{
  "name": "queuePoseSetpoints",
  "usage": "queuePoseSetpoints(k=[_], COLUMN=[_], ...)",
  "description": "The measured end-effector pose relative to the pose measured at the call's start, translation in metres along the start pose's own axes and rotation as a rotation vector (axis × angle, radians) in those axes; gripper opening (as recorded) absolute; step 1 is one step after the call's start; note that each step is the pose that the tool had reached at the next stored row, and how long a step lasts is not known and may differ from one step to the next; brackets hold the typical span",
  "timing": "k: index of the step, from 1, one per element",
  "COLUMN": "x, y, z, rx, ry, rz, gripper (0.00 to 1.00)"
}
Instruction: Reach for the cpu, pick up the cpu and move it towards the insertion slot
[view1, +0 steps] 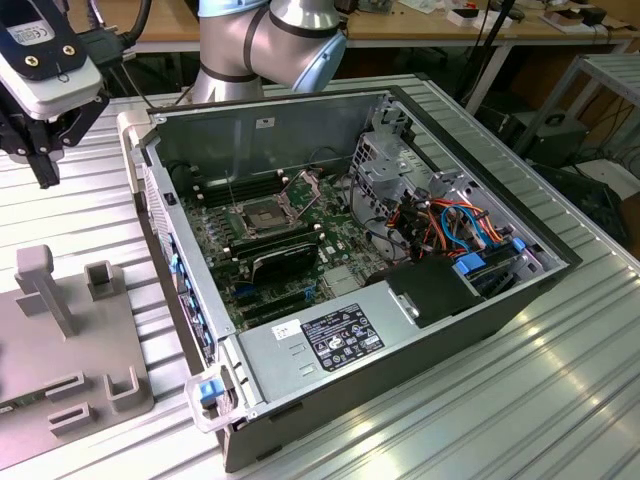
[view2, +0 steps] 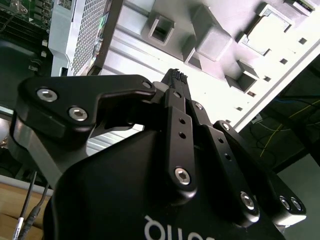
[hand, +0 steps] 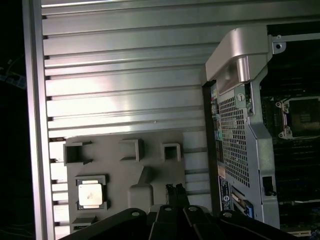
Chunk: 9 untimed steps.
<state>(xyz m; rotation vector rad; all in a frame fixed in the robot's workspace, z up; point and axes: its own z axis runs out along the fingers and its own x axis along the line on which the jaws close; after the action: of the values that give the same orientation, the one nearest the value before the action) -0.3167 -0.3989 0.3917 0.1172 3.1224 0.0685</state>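
Silvery cpu (hand: 91, 195) sits in the grey holder (hand: 115, 175), apart from the jaws, seemingly pressed together.

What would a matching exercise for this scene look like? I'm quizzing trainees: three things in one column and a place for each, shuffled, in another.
1. cpu
2. insertion slot
3. claw

A. on the green motherboard inside the open case
B. up over the table, outside the case, holding nothing
C. in a recess of the grey tray

Pairs: 1-C, 2-A, 3-B.
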Motion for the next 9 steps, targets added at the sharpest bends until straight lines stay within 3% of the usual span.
queuePoseSetpoints(k=[9], x=[0.0057], y=[-0.0004], z=[-0.0001], rx=[0.0001], ry=[0.0001], rz=[0.000], gripper=[0.11])
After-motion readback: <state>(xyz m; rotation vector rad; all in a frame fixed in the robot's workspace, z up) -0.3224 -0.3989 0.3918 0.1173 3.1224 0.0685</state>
